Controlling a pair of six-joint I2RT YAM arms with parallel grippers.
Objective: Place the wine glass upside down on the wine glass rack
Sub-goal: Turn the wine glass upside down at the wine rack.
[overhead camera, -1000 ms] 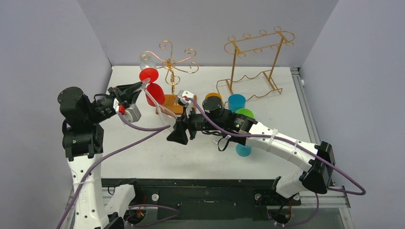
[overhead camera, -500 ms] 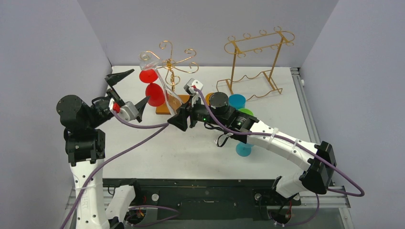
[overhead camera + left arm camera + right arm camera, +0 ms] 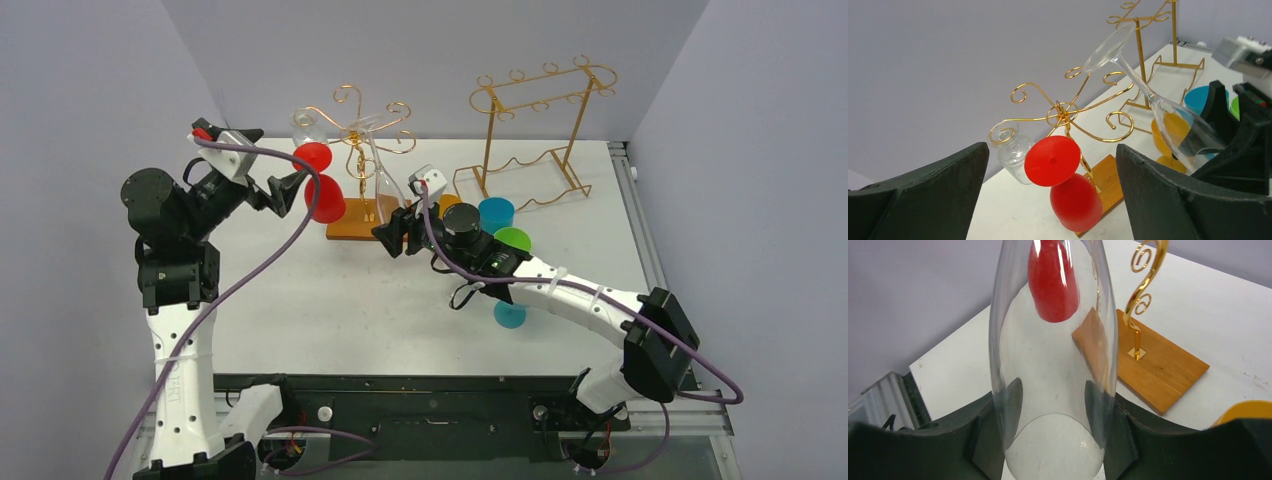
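Handover looks complete. A second ago the left end effector (image 3: 280,156) was closed in on the wine glass (image 3: 385,185); now it has drawn back to the left and risen, jaws spread wide and holding nothing. The right end effector (image 3: 397,225) alone carries the glass, clamped around its bowl. It has swung the glass from in front of the wooden base to the right side of the rack (image 3: 1064,116). This probably means the task has passed from regrasping to hanging.

The glass is already inverted, with the bowl's mouth low inside the right jaws and the flat foot uppermost. Its long axis is tilted, not plumb, and runs from the bowl up along the stem toward the curled gold arms. The foot sits level with or slightly above those arms, to the right of them in the left wrist view, while the stem runs down past the curls. Whether the glass touches the wire cannot be told, and the stem does not look seated in a curl. A red glass (image 3: 322,185) already hangs on the left side, above the desk (image 3: 400,320).
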